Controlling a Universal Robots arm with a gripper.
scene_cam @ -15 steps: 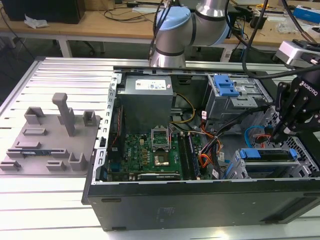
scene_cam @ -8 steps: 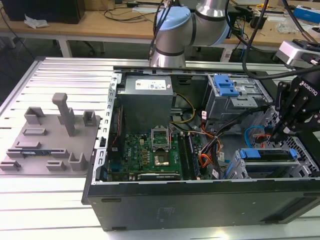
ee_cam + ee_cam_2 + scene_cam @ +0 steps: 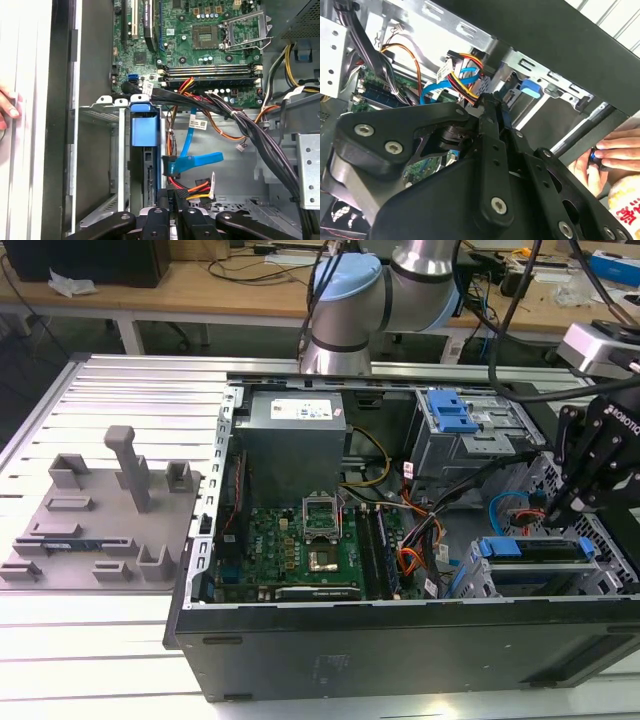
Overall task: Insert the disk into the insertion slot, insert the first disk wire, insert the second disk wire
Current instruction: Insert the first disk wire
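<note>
The disk (image 3: 530, 548) sits in the insertion slot (image 3: 470, 582) at the case's front corner on the exterior view's right, its blue carrier bar (image 3: 144, 127) facing out. A flat blue disk wire (image 3: 192, 162) ends in a plug against the disk's rear edge. In both wrist views my gripper (image 3: 172, 199) is shut on the black plug of a disk wire with red, yellow and orange strands (image 3: 465, 65), right behind the disk. The gripper (image 3: 560, 508) hangs just above the slot.
A bigger grey cage with a blue latch (image 3: 450, 412) stands behind the slot. Black cable bundles (image 3: 240, 120) cross between motherboard (image 3: 300, 550) and bay. A person's hand (image 3: 612, 152) rests at the case's outer wall. A grey fixture plate (image 3: 95, 510) lies on the exterior view's left.
</note>
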